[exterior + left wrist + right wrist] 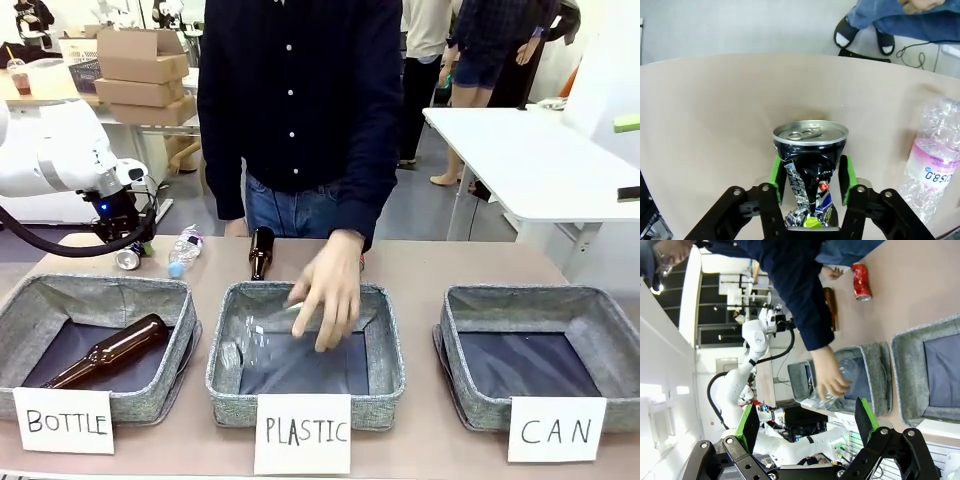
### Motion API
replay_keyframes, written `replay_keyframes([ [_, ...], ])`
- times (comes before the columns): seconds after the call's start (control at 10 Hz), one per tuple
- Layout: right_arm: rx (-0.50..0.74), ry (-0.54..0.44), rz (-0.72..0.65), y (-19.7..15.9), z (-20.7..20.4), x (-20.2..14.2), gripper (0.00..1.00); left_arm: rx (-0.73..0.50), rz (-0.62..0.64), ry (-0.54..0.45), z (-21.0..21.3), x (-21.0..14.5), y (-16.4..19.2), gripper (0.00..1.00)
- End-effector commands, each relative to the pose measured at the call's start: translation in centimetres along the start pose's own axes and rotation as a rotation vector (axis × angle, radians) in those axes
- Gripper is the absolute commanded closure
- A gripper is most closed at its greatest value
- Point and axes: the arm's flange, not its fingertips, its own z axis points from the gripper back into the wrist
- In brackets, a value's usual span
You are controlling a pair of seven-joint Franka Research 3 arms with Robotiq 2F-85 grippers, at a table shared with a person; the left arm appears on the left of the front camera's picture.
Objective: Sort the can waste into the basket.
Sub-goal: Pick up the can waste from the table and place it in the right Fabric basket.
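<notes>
Beyond the bottle-holding basket (100,288) — left end effector (811,172) clamps crushed can (810,150), right end effector (807,422) gapes empty.

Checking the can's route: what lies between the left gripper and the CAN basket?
Front view: from left gripper, gripping the can, to CAN basket: clear bottle, brown bottle, PLASTIC basket with the person's hand reaching in.

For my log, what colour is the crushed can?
Crushed can: black, multicolour print, silver top; left wrist view.
</notes>
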Motion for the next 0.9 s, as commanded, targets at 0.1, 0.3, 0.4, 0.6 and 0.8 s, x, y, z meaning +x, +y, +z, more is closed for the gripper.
replay_keyframes([
  [0.1,0.031,-0.001,0.001,0.3,0.0,0.2,0.0,0.029,0.027,0.01,0.4,0.5,-0.1,1.0],
  [0.3,0.031,-0.001,0.001,0.3,0.0,0.2,0.0,0.031,0.028,0.002,0.6,0.5,-0.1,1.0],
  [0.4,0.031,-0.001,0.001,0.3,0.0,0.2,0.0,0.028,0.035,-0.004,0.9,0.4,-0.1,1.0],
  [0.6,0.031,-0.001,0.001,0.3,0.0,0.2,0.0,0.033,0.056,-0.028,2.7,-0.1,0.1,1.0],
  [0.8,0.031,-0.001,0.001,0.3,0.0,0.2,0.0,-0.037,-0.015,-0.055,11.8,-4.3,-0.5,1.0],
])
